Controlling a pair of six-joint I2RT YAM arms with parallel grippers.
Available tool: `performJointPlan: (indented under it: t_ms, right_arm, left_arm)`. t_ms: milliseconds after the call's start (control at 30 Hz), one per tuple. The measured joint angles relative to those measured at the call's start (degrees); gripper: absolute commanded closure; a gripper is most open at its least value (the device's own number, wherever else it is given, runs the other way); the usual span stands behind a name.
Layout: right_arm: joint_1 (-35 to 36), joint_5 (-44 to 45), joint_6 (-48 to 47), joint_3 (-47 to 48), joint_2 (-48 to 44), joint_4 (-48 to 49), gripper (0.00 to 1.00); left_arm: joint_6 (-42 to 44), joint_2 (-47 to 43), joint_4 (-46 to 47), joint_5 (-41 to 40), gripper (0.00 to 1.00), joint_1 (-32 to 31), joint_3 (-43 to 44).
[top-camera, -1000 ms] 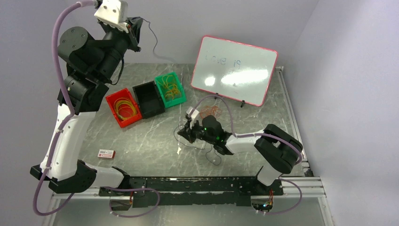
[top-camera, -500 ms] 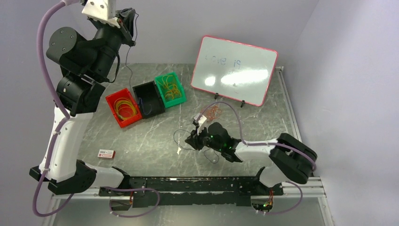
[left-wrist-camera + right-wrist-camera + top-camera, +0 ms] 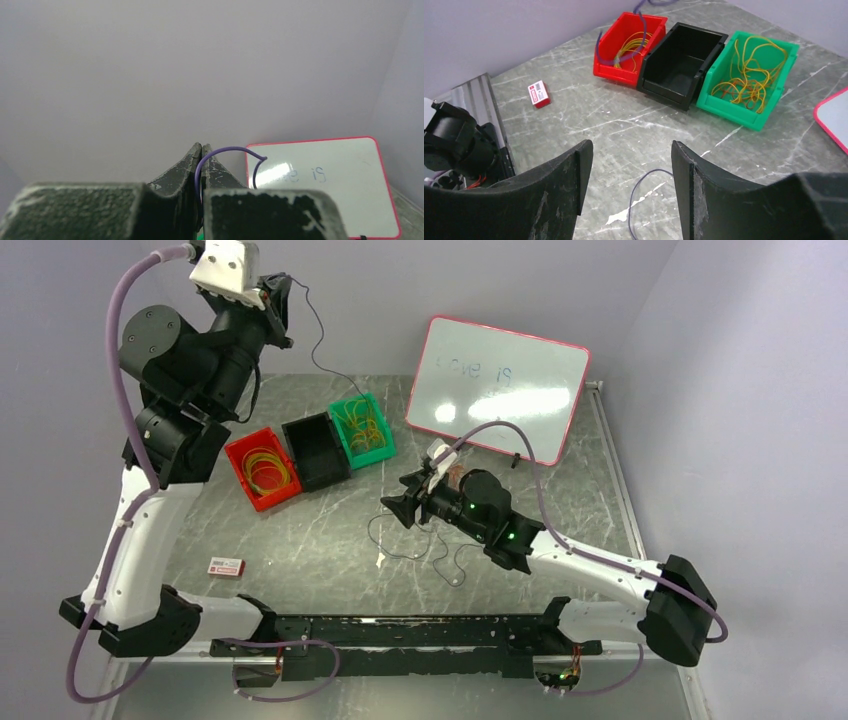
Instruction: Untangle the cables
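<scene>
While a dark cable (image 3: 227, 148) is pinched between the pressed-together jaws of the left gripper (image 3: 201, 152), raised high above the far-left corner of the bench (image 3: 300, 540), the right gripper (image 3: 631, 165) is held with jaws spread over loose dark cables (image 3: 631, 202) around the middle of the bench.

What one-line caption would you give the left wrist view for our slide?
Close-up: the left gripper shut on a thin purple cable, pink-framed whiteboard beyond.
</scene>
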Motion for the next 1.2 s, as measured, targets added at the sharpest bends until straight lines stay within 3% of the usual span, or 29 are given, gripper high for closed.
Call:
performJointPlan:
  t_ms: [467,933,1200]
  right_arm:
    - [0.0,2.21,-0.63,0.46,0.2,-2.34,0.36]
    - [0.0,1.09,1.6,-1.05,2.64,-1.36,0.36]
    - [0.0,1.14,1.95,-1.73,2.64,-1.25,0.36]
  left_arm:
    - [2.34,4.31,0.28,-14.88,0.93,0.07,-6.64]
    - [1.77,6.29,5.7,-15.08,0.93,6.8,-18.32]
    - [0.46,8.2,8.11,-13.29,0.93,9.46,-20.2]
